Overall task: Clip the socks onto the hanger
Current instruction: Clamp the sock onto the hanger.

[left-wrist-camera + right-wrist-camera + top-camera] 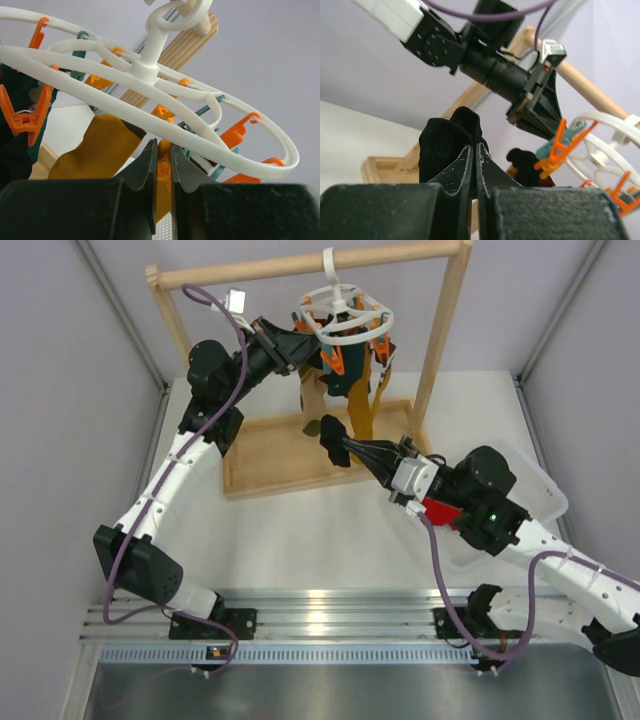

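- A white table [300,550] with grey walls on its left, right and far sides.
- A wooden rack's flat base board [262,468] lies on the far middle of the table, with a raised lip around its edge.
- A clear plastic bin [545,492] sits on the right side, nearer than the board. A red sock [441,511] shows inside it, partly hidden.
- A metal rail [320,612] runs along the near edge.

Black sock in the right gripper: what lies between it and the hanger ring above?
In the top view, two clipped socks hang between the black sock and the hanger: a mustard sock and a dark green sock.
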